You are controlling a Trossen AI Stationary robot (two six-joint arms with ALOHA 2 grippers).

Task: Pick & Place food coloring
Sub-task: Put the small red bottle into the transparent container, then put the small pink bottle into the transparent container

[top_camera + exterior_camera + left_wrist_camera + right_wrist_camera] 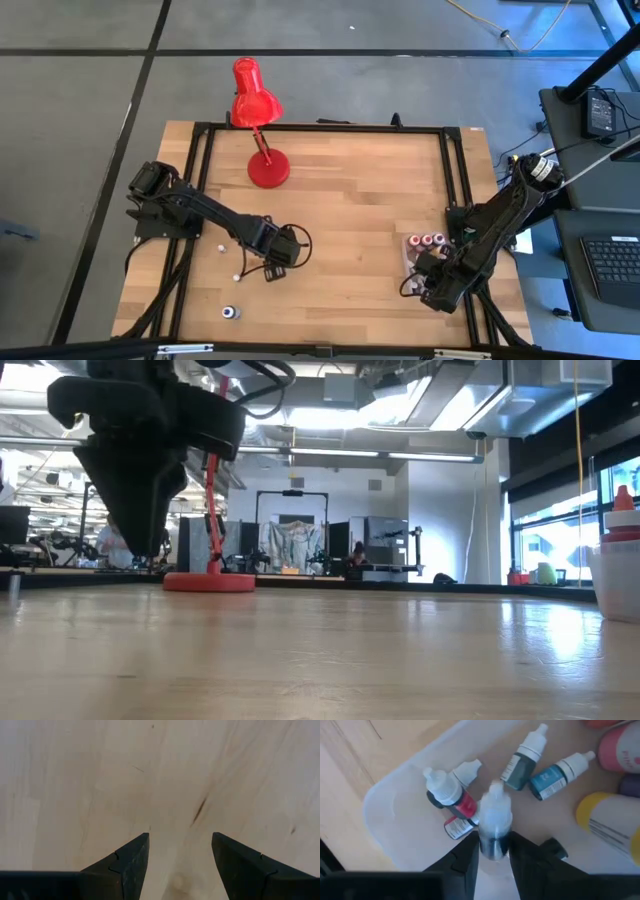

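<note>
My right gripper (493, 842) hangs over the clear plastic tub (395, 805) at the table's right side (425, 250), shut on a food coloring bottle (494, 820) with a dark blue body and a white cap. Several more food coloring bottles lie on their sides on the tub's floor, among them a red one (455, 800) and a teal one (555, 776). My left gripper (180, 837) stands open over bare wood left of the table's middle (278, 252). Three small bottles stand on the table near it (218, 247) (237, 277) (230, 312). My right gripper pinches the bottle's dark lower body (492, 847) between its two fingers, which come from above and point down. The white cap end (495, 795) sticks out past the fingertips, over the tub. The bottle shows blurred and above the bottles lying in the tub.
A red desk lamp (262, 120) stands on its round base (268, 172) at the far left of the table. A dark frame (320, 127) runs round the tabletop. Larger pink (620, 750) and yellow (610, 827) containers sit in the tub. Bare wood lies between the two arms.
</note>
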